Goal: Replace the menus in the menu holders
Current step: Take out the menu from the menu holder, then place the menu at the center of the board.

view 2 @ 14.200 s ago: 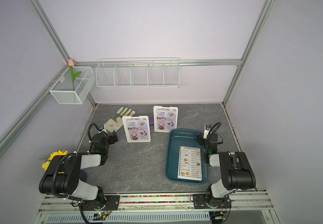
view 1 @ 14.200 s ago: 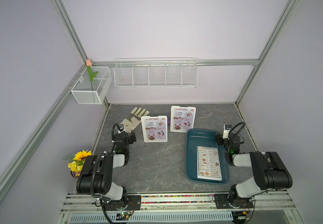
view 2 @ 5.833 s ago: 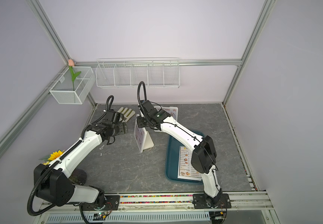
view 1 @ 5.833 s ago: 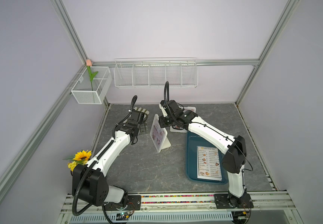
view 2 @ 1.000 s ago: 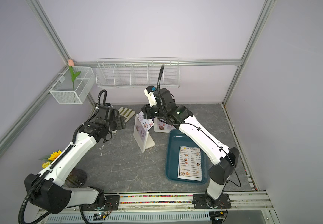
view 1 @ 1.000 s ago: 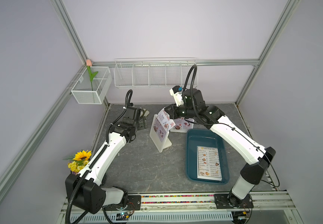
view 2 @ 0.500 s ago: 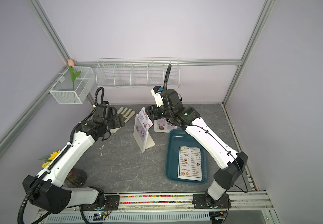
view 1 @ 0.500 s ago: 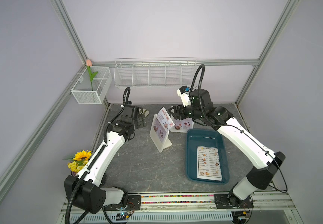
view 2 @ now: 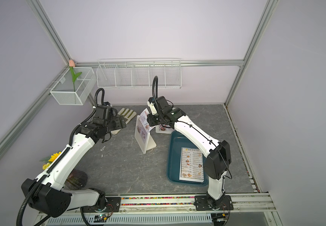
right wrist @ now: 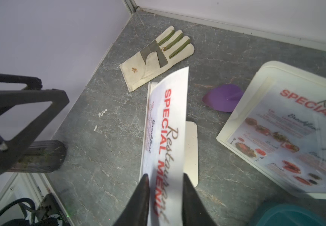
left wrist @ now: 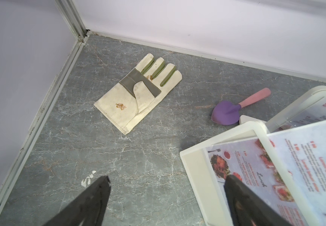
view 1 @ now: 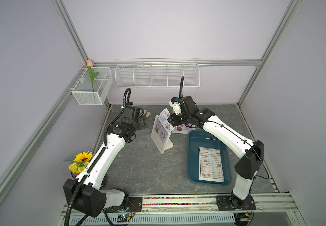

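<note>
The white sheet standing out of one holder carries red capitals "SPECIAL MEN", the end blurred. "Restaurant" runs across them in brown script, with "Breakfast" beside. The sheet in the second holder shows "SPECIAL", "Breakfast" and "Lunch". In both top views the white sheet in the tray is headed "DIM SUM INN"; its small print is unreadable.

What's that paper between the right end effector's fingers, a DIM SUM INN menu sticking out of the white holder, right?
Not that menu: in the right wrist view, a SPECIAL MENU sheet is between the fingers of the right end effector. It does stick out of the white menu holder.
</note>
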